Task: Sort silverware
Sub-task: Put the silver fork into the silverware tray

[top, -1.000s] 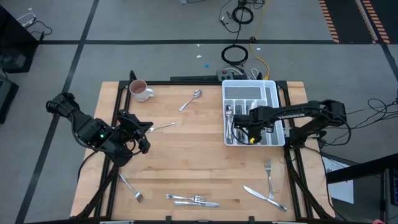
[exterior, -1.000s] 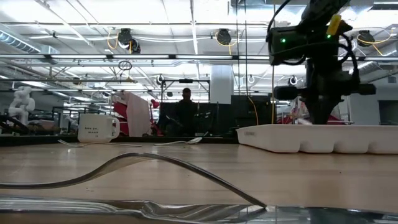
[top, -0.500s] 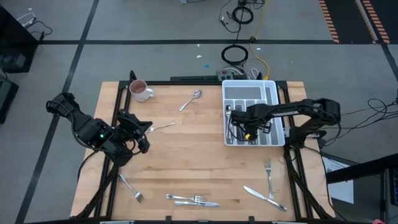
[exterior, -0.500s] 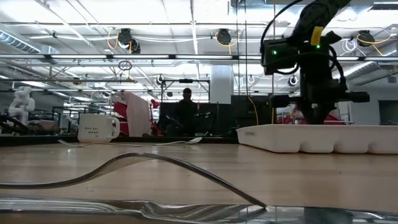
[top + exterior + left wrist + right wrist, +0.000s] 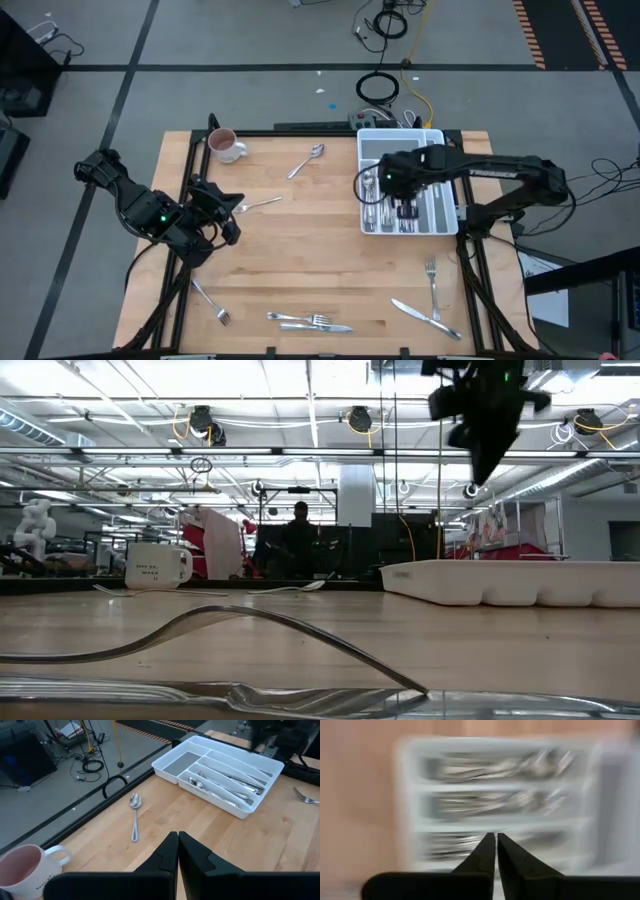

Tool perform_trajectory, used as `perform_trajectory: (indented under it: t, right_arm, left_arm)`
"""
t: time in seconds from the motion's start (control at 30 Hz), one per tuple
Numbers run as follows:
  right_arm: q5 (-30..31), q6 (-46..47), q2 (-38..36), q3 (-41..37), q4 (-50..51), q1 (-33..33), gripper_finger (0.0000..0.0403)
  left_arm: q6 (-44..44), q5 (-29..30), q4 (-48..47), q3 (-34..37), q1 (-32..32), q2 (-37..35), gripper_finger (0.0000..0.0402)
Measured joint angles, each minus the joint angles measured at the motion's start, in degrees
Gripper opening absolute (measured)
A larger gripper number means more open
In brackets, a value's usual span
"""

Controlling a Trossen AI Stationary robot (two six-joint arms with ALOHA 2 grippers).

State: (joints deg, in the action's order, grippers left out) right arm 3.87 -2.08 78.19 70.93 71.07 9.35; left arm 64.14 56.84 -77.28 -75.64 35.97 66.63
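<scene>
- The silverware is slim, shiny, silver-coloured metal, split between the white tray [image 5: 441,140] at the far right of the table [image 5: 300,260] and loose pieces on the bare wood.
- Inside the tray, several pieces lie lengthwise in the long compartments [image 5: 225,777]; spoon bowls show in the compartment nearest the table's middle, and the short compartment at the far end looks bare.
- A spoon [image 5: 307,160] lies slanted at the far middle, well left of the tray.
- Another piece [image 5: 262,203] lies just right of the left arm; it is a fork.
- A fork [image 5: 211,301] lies at the near left edge.
- Two pieces, at least one a fork [image 5: 308,321], lie side by side at the near middle.
- At the near right, a fork [image 5: 433,281] points toward the tray, and a knife [image 5: 424,318] crosses its handle end.
- The right gripper [image 5: 496,851] hangs above the tray, raised clear of it, its fingers pressed together with nothing between them.
- The left gripper [image 5: 178,851] waits at the left side of the table, fingers pressed together and bare, pointing across the wood toward the spoon and tray.
- A white mug [image 5: 226,146] with a pink inside stands at the far left corner, well apart from any silverware.
- In the low view, a person [image 5: 298,540] stands in the room beyond the table.
</scene>
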Motion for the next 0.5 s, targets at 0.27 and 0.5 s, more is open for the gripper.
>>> perform_trajectory:
  t: [0.27, 0.5]
  right_arm:
    - [-11.35, 55.2, -2.97, -1.33, 4.84, -21.22, 0.0087]
    - [-2.5, 105.08, -3.18, -9.12, -4.19, -43.58, 0.0102]
  left_arm:
    - [-0.16, 2.92, -3.45, 0.0, -0.02, 0.0, 0.0018]
    - [0.05, 3.28, -5.31, 0.0, -0.36, 0.0, 0.0018]
